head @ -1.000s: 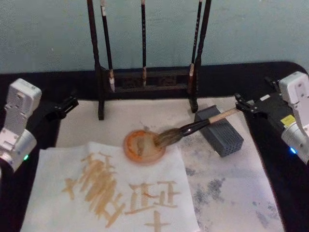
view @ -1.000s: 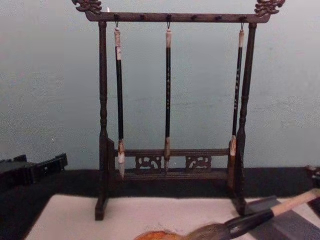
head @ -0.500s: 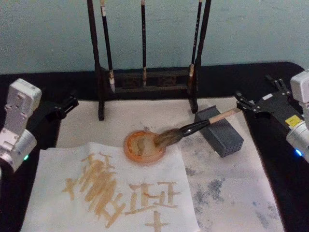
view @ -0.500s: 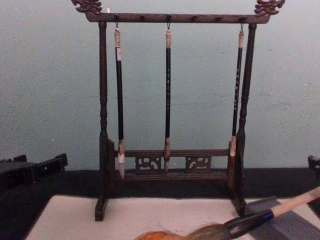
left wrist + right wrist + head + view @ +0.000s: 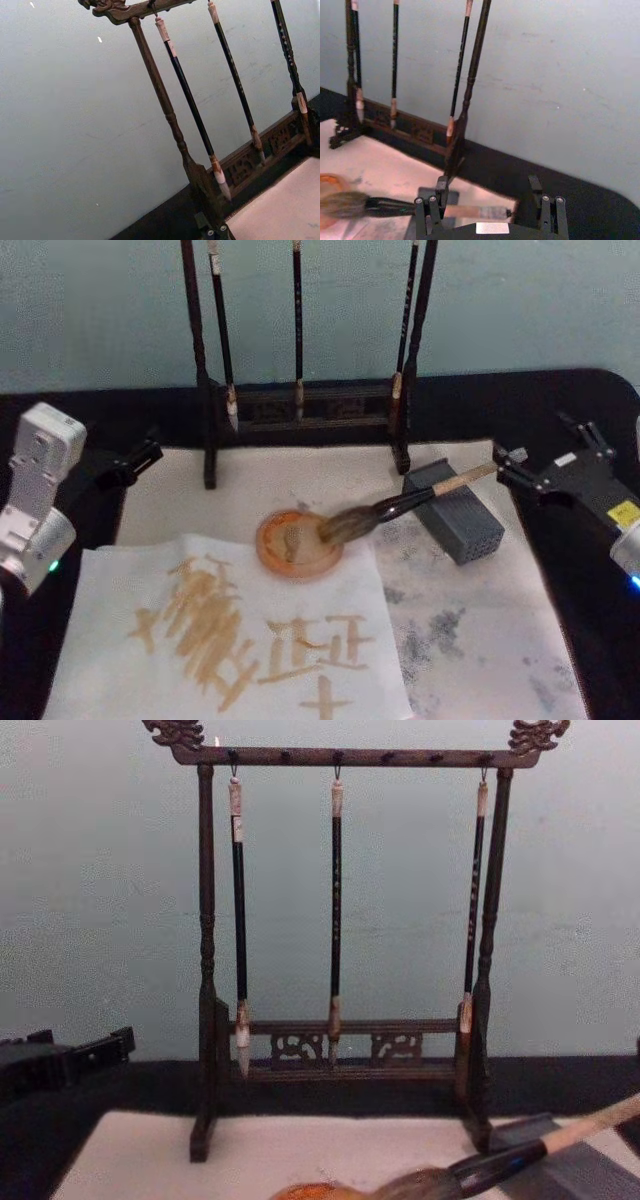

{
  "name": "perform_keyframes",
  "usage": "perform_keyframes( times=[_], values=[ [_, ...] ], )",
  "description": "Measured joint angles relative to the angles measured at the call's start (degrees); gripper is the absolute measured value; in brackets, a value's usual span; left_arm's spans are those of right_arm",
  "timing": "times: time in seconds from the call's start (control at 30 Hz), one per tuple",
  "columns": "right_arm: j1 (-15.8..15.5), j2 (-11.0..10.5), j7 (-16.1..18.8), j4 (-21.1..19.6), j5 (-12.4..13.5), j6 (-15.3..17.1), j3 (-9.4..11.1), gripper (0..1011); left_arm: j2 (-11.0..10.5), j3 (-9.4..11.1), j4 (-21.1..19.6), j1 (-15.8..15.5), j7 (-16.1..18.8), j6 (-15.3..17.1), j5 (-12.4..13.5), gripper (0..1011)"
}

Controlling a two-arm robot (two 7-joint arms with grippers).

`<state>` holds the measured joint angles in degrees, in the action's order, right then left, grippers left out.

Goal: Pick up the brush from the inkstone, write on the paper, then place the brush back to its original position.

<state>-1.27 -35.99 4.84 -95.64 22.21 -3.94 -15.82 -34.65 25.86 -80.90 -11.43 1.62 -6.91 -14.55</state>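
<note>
The brush (image 5: 400, 505) lies slanted, its tan handle resting on top of the dark grey inkstone (image 5: 465, 525) and its bushy bristles over an orange dish (image 5: 295, 550). The off-white paper (image 5: 300, 480) spreads under all of them. My right gripper (image 5: 550, 455) is open just past the brush's white end cap, apart from it. In the right wrist view the right gripper (image 5: 487, 195) has its fingers spread, with the brush (image 5: 385, 205) lying beyond them. My left gripper (image 5: 135, 458) is parked at the paper's far left corner.
A dark wooden rack (image 5: 300, 405) with three thin black-handled brushes stands at the back of the paper. A whiter sheet (image 5: 230, 630) covered in tan strokes lies front left. Grey ink stains (image 5: 450, 625) mark the paper on the right.
My right gripper has drawn back to the right, away from the brush's end. The brush stays on the inkstone. The left arm has not moved.
</note>
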Motion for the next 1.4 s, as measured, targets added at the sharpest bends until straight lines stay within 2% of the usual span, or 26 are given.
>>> perform_keyframes(
  times=[0.23, 0.53, 0.67, 0.77, 0.87, 0.9, 0.97, 1.0, 1.1, 1.2, 1.4],
  values=[
    [-3.74, 0.20, 1.63, -2.39, 2.32, 0.80, 2.03, 1008, 0.00, 0.00, 0.00, 0.00, 0.00, 0.00, 0.00, 1002],
    [-5.38, 1.96, 4.62, -2.07, 6.79, 2.22, 4.04, 1008, 0.00, 0.00, 0.00, 0.00, 0.00, 0.00, 0.00, 1000],
    [-5.54, 3.19, 6.96, -1.22, 10.85, 3.86, 5.31, 1008, 0.00, 0.00, 0.00, 0.00, 0.00, 0.00, 0.00, 1002],
    [-5.12, 4.60, 9.71, 0.14, 15.74, 6.57, 6.78, 1008, 0.00, 0.00, 0.00, 0.00, 0.00, 0.00, 0.00, 1002],
    [-4.72, 5.47, 11.19, 0.89, 18.62, 8.19, 7.63, 1008, 0.00, 0.00, 0.00, 0.00, 0.00, 0.00, 0.00, 1002],
    [-4.44, 5.95, 11.93, 1.39, 20.49, 9.27, 8.07, 1008, 0.00, 0.00, 0.00, 0.00, 0.00, 0.00, 0.00, 1002],
    [-4.16, 6.32, 12.44, 1.84, 22.44, 10.37, 8.45, 1008, 0.00, 0.00, 0.00, 0.00, 0.00, 0.00, 0.00, 1002],
    [-3.85, 6.60, 12.76, 2.33, 24.38, 11.49, 8.75, 1008, 0.00, 0.00, 0.00, 0.00, 0.00, 0.00, 0.00, 1002],
    [-3.50, 6.87, 13.02, 2.88, 26.83, 12.97, 9.05, 1008, 0.00, 0.00, 0.00, 0.00, 0.00, 0.00, 0.00, 1002],
    [-2.97, 7.61, 13.16, 4.01, 31.00, 15.23, 9.72, 1008, 0.00, 0.00, 0.00, 0.00, 0.00, 0.00, 0.00, 1002],
    [-2.58, 9.06, 12.57, 5.18, 36.42, 17.20, 11.07, 1008, 0.00, 0.00, 0.00, 0.00, 0.00, 0.00, 0.00, 1002]
  ],
)
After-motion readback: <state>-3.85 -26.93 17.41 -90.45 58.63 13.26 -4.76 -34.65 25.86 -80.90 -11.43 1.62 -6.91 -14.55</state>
